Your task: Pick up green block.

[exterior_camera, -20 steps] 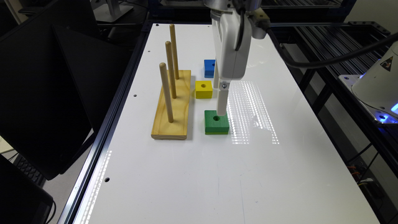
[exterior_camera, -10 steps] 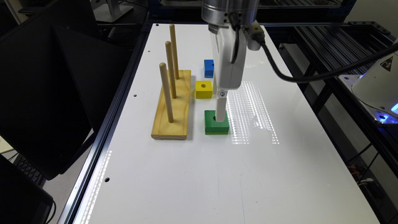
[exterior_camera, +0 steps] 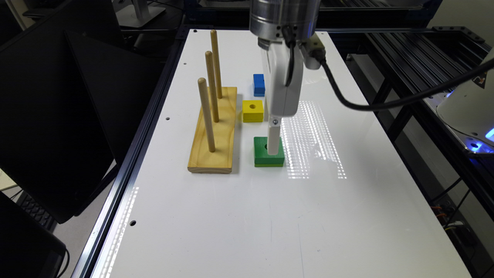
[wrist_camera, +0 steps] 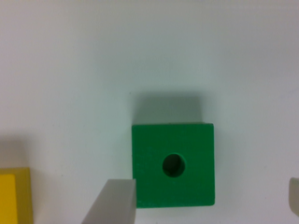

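The green block (exterior_camera: 263, 157) lies flat on the white table (exterior_camera: 270, 224), a square with a round centre hole. My gripper (exterior_camera: 273, 148) hangs straight down over it, its white tip in front of the block's hole. In the wrist view the gripper (wrist_camera: 203, 196) is open: one grey finger (wrist_camera: 112, 203) stands just outside one edge of the green block (wrist_camera: 187, 149), and the other fingertip (wrist_camera: 294, 191) stands well off the opposite edge. Nothing is gripped.
A smaller yellow block (exterior_camera: 252, 111) and a blue block (exterior_camera: 259, 85) lie just beyond the green one. A wooden base with three upright pegs (exterior_camera: 214, 131) stands to the exterior view's left. A dark panel (exterior_camera: 77, 116) borders that side. A black cable (exterior_camera: 370, 104) trails from the wrist.
The gripper has come down over the green block, its tip now still well above the block. The blocks and peg base have not moved.
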